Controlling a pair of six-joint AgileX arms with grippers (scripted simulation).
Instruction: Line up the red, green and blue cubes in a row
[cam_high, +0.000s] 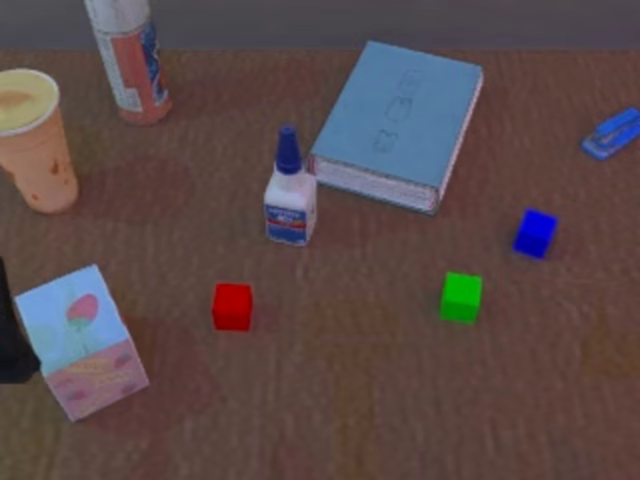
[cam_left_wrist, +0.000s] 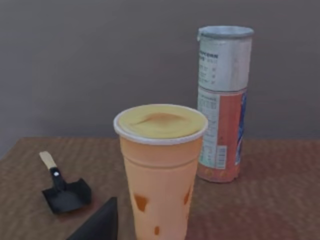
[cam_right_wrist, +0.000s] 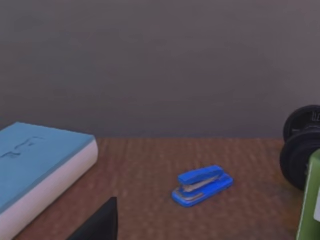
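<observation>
Three small cubes lie apart on the brown table in the top view. The red cube (cam_high: 232, 306) is left of centre, the green cube (cam_high: 461, 297) right of centre, and the blue cube (cam_high: 535, 233) farther right and a little farther back. None of them appears in either wrist view. My left arm (cam_high: 10, 340) is a dark shape parked at the table's left edge beside the pictured box, far from the cubes. My right arm is outside the top view; only a dark part of its gripper (cam_right_wrist: 100, 225) shows in its wrist view, which faces the stapler.
A glue bottle (cam_high: 291, 200) stands behind the red cube, next to a pale blue book (cam_high: 400, 125). At the left are an orange cup (cam_high: 35, 140), a can (cam_high: 130, 60) and the pictured box (cam_high: 82, 340). A blue stapler (cam_high: 612, 133) lies far right.
</observation>
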